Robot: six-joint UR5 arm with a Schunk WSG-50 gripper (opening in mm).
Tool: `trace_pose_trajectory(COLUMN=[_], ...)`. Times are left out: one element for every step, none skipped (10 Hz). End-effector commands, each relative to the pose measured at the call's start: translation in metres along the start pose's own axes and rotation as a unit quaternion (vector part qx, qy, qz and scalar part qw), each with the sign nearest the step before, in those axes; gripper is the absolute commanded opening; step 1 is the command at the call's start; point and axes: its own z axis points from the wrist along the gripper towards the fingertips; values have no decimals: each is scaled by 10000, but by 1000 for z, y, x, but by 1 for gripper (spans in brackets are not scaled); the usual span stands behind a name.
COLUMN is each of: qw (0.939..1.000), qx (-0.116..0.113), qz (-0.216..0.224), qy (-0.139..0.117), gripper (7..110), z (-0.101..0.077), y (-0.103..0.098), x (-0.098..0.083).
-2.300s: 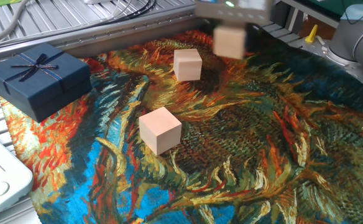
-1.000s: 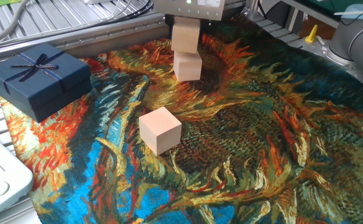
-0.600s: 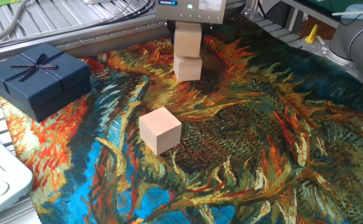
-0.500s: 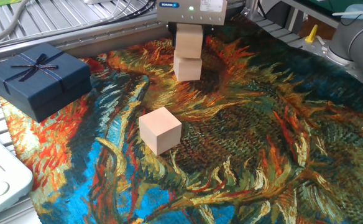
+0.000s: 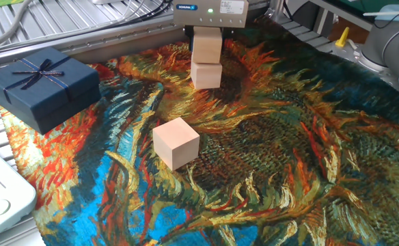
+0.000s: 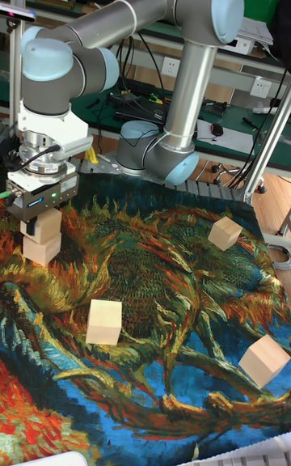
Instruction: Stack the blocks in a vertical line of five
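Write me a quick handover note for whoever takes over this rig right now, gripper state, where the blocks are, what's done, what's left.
Gripper: down over the two-block stack at the far edge of the cloth, around the top block; whether the jaws still clamp it cannot be told.
Blocks: top block sits on the base block. Three loose on the painted cloth: one centre-left, one far right, one near right.
Done: two of five stacked.
Left: confirm release, then add the three loose blocks.
Blue gift box is not part of the job.

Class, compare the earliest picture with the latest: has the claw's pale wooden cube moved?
Yes. The pale wooden cube in the claw went left and down, onto the cube on the cloth.
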Motion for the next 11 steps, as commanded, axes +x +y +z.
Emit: trace_pose_trajectory(qw=[9999, 9999, 9997, 9996, 9994, 9995, 9996, 9997, 9997, 9997, 9998], qx=[2, -16, -70, -80, -108, -85, -67, -55, -57, -63, -99], qz=[91, 99, 137, 167, 190, 198, 183, 183, 183, 183, 136], qy=[-116, -141, -215, -228, -265, -234, -209, -180, -169, -165, -138], gripper=[7, 7, 7, 7, 7, 7, 7, 7, 7, 7, 7], z=[1, 2, 2, 2, 2, 4, 7, 9, 9, 9, 9], y=[-1, 0, 3, 3, 4, 2, -1, -2, -2, -2, 0], x=[-2, -4, -8, -9, -12, -11, -11, -9, -8, -8, -7])
